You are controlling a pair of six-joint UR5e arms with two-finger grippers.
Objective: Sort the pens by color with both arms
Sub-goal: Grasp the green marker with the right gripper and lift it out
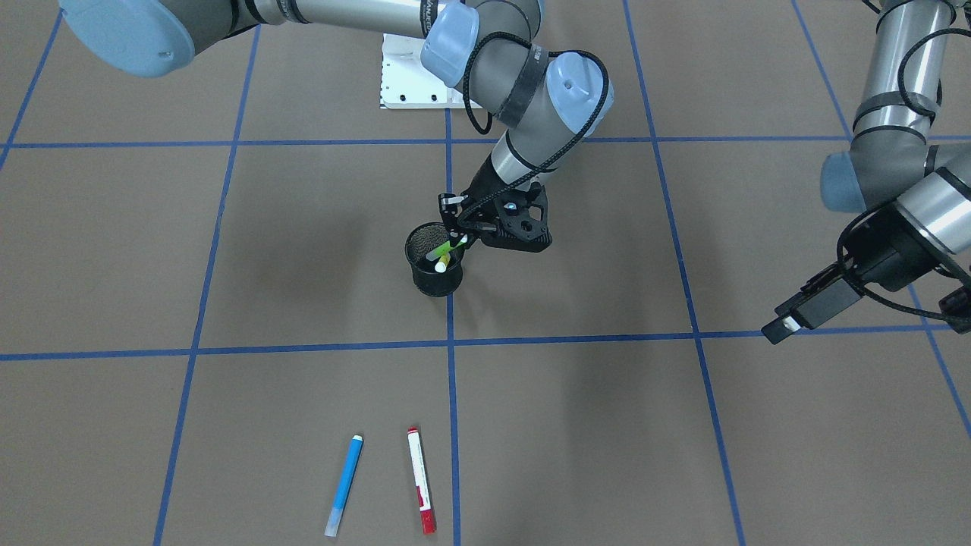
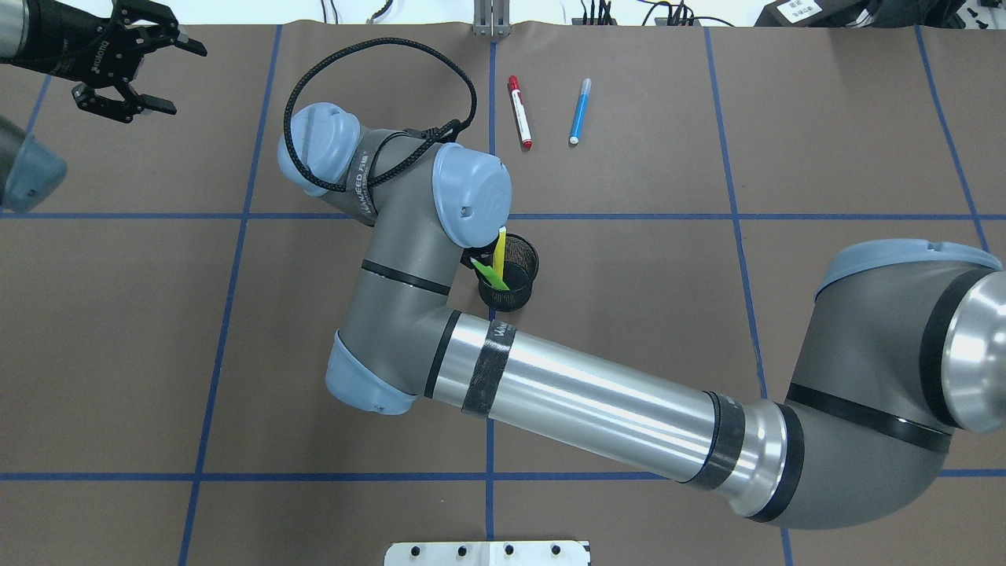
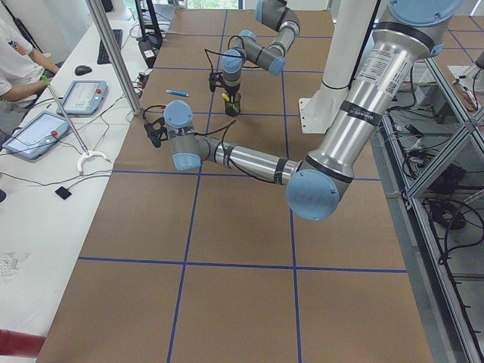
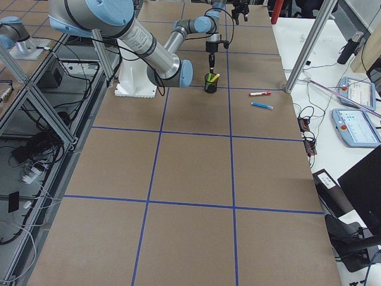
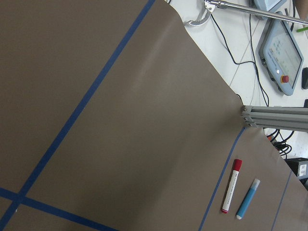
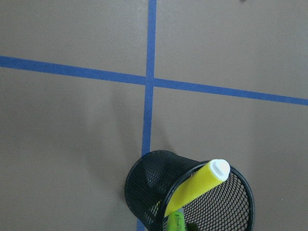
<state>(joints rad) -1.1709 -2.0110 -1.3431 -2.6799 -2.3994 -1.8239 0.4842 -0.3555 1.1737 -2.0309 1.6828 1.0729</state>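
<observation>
the right end effector (image 1: 457,227) hangs just over the rim of the black mesh cup (image 1: 425,277), its tips at the upper end of the lime green pen (image 1: 446,246); i cannot tell whether it is pinching that pen. the green pen leans inside the cup beside the yellow pen (image 6: 192,187), whose white end sticks up past the rim. the left end effector (image 2: 169,77) hovers with its fingers spread, well off to the robot's left. on the far side of the counter (image 1: 227,250), the blue pen (image 1: 345,484) and the red-capped pen (image 1: 420,478) lie side by side, not touching, well apart from the cup.
</observation>
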